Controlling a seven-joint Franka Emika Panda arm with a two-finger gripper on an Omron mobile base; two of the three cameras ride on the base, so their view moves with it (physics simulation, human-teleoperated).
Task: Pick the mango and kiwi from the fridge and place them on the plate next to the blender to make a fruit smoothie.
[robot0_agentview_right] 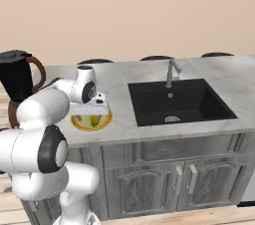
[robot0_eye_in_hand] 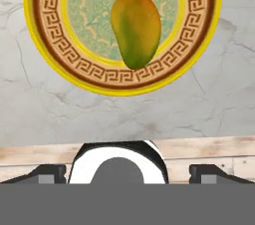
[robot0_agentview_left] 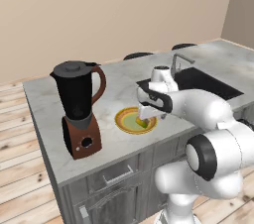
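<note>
The yellow-green mango point(robot0_eye_in_hand: 135, 27) lies on its side on the round yellow-orange plate point(robot0_eye_in_hand: 50, 59), free of any finger. My gripper point(robot0_eye_in_hand: 127, 171) hangs just above it, open, its two dark tips spread far apart. From the left base view the gripper point(robot0_agentview_left: 146, 114) points down over the plate point(robot0_agentview_left: 123, 119), with the mango point(robot0_agentview_left: 143, 124) peeking out under the hand. The blender point(robot0_agentview_left: 78, 109) with black jug and brown base stands left of the plate. From the right, gripper point(robot0_agentview_right: 92, 112), mango point(robot0_agentview_right: 93, 120), plate point(robot0_agentview_right: 77, 124) and blender point(robot0_agentview_right: 17, 82) line up alike. Kiwi and fridge are out of view.
A black sink point(robot0_agentview_left: 208, 84) point(robot0_agentview_right: 179, 99) with a steel faucet point(robot0_agentview_left: 178, 62) point(robot0_agentview_right: 173, 72) is set into the grey marble counter point(robot0_agentview_left: 49, 99) right of the plate. Dark round stool tops point(robot0_agentview_left: 138, 55) show past the far edge. Grey cabinet doors point(robot0_agentview_right: 164, 179) run below.
</note>
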